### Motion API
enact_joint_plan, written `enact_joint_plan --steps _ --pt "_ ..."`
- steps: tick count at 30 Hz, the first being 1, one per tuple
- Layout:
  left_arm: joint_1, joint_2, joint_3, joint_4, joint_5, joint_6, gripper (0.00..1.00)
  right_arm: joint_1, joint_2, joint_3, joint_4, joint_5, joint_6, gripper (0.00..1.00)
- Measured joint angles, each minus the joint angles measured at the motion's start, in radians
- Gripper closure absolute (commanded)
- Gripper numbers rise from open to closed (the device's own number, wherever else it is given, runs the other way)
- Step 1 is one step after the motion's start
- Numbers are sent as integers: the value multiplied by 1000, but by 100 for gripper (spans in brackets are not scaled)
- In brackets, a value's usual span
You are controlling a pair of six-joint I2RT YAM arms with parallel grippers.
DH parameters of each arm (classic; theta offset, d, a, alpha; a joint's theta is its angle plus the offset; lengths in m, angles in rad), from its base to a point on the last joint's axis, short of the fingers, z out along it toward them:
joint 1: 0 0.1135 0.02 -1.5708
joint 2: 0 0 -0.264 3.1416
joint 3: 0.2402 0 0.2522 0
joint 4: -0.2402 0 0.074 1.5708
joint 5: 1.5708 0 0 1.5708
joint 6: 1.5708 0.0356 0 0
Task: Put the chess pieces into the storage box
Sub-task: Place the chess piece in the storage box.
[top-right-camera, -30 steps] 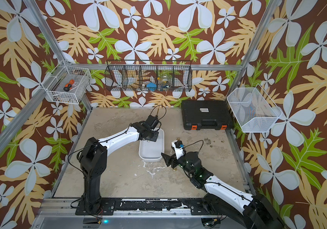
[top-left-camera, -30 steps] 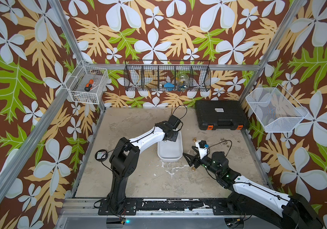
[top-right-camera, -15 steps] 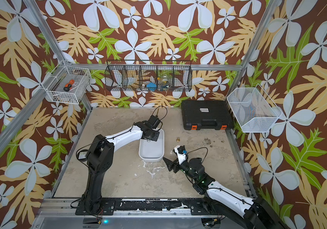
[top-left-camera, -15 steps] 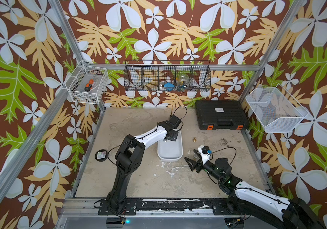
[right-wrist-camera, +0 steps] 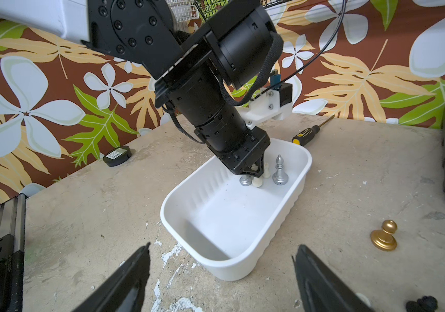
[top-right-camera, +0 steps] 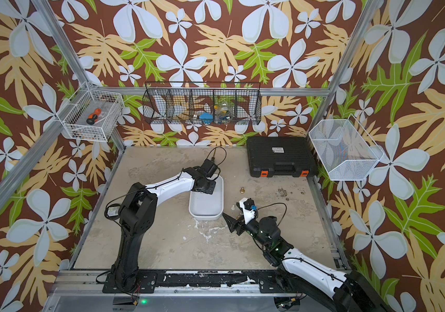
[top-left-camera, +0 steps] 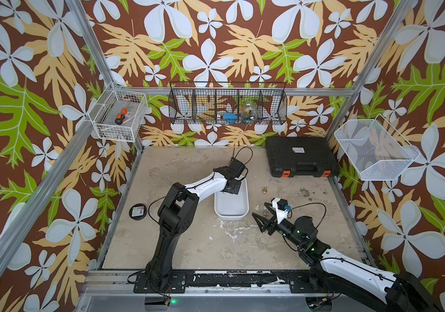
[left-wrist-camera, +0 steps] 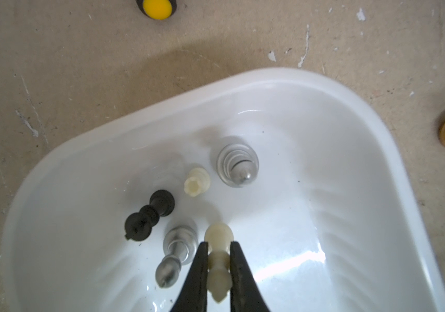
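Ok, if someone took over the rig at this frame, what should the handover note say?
Left gripper: shut on a cream piece, low inside the storage box, not yet released.
Right gripper: open, empty, near the box.
Done: four pieces in the box: silver bishop, cream rook, silver pawn, black piece standing upright.
Left: release the held piece; collect the gold pawn, a small pale piece, a black piece and a silver piece from the table beside the box.

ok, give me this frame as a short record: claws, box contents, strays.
left claw: shut on a cream piece, down inside the storage box
right claw: open, empty, facing the box
in box: silver bishop upright, short cream piece, black piece, second silver piece
loose on table: gold pawn, upright; black piece, pale piece and silver piece near the right claw
other: screwdriver on table by the box
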Motion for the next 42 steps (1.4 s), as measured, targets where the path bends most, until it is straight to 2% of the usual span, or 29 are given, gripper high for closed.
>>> enact_joint_plan --steps 13,19,28,37,42 --pt "0 18 0 2 3 0 89 3 2 -2 3 -5 0 16" --pt "0 18 0 5 2 0 84 4 -6 -7 3 -4 0 16" --pt "0 18 0 6 2 3 69 5 -8 -11 4 -4 0 16" --pt "0 -29 0 8 2 0 68 5 -3 -10 5 2 0 16" --pt "0 -49 -4 19 -6 0 74 5 2 -11 11 3 0 17"
